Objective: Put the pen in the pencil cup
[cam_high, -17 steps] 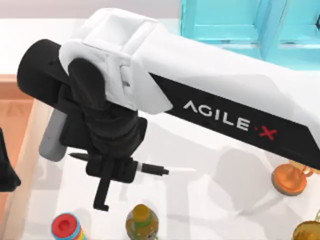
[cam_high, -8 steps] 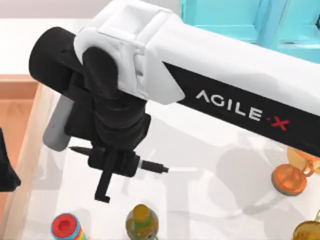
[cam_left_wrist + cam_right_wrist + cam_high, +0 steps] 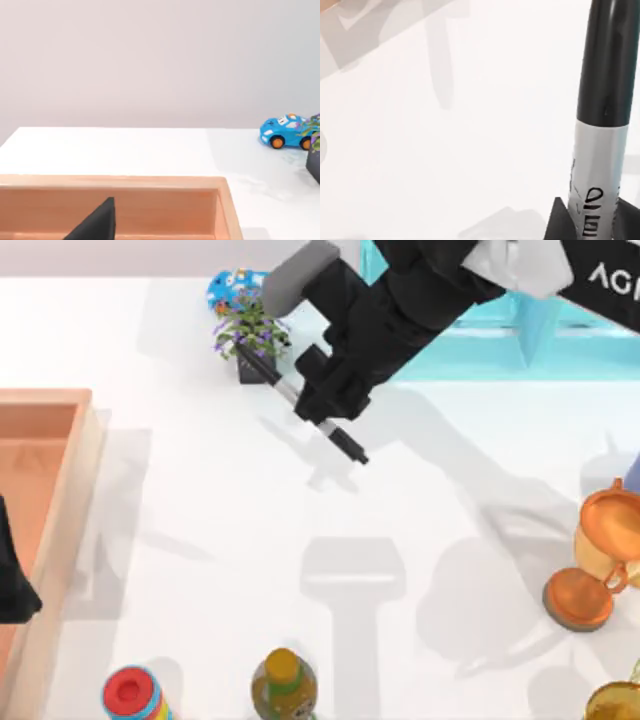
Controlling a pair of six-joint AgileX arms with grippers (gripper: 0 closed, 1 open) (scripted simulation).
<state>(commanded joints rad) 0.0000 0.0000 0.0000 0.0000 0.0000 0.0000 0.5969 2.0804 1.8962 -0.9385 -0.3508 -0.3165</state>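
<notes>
Our right gripper (image 3: 318, 400) is closed on the slim black marker pen with a grey band (image 3: 300, 405), holding it tilted above the white table (image 3: 200, 540), at the far side near the small potted plant (image 3: 250, 335). Our left gripper (image 3: 15, 580) is parked at the left edge over the orange wooden tray (image 3: 45, 455); we cannot tell its opening.

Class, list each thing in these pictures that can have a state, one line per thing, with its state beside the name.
pen: lifted off the table, tilted, clamped across its grey band.
right tool: shut on the pen, near the potted plant.
left tool: parked at the table's left edge, over the wooden tray.
trophy: upright.
bottle: upright.
toy car: on its wheels.
</notes>
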